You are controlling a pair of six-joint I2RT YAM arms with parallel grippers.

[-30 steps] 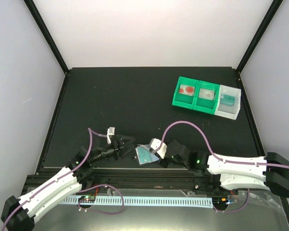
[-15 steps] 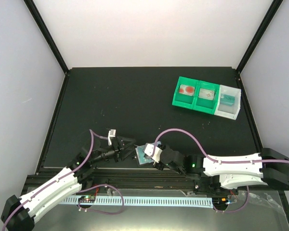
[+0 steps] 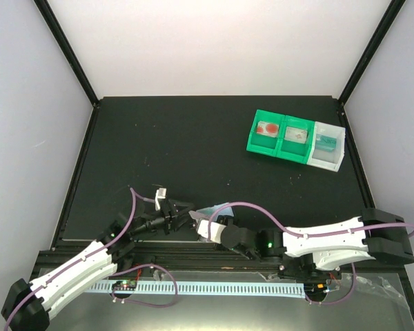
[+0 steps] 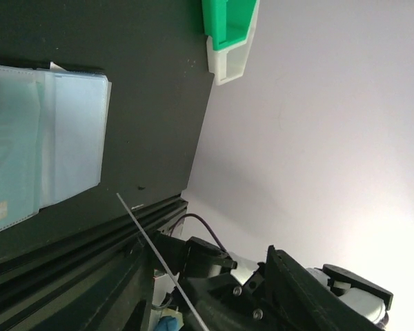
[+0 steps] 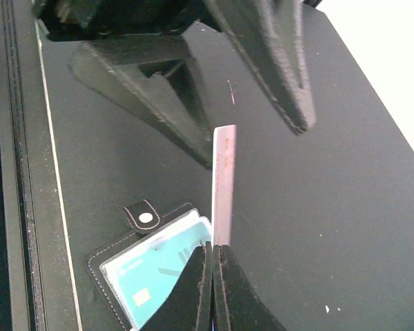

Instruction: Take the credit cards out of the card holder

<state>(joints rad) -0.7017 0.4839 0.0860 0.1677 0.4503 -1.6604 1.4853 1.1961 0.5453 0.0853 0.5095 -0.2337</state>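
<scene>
The card holder (image 5: 117,258), a black wallet with a snap strap, lies open on the black table with a teal credit card (image 5: 159,272) in its clear pocket. My right gripper (image 5: 212,252) is shut on another credit card (image 5: 223,183), held edge-on above the holder. My left gripper (image 5: 245,121) stands open, one finger on each side of that card's far end. In the left wrist view the held card's thin edge (image 4: 159,265) runs between my left fingers (image 4: 310,293). From above, both grippers (image 3: 186,214) (image 3: 203,224) meet near the front edge and hide most of the holder.
A green-and-white three-compartment tray (image 3: 283,153) stands at the back right and shows in the left wrist view too (image 4: 228,27). A metal rail (image 3: 207,252) runs along the table's near edge, close to both grippers. White walls enclose the table.
My right arm has swung left with the card, lifting it off the holder into my left gripper's gap. The left jaws have stayed open around the card's end.
</scene>
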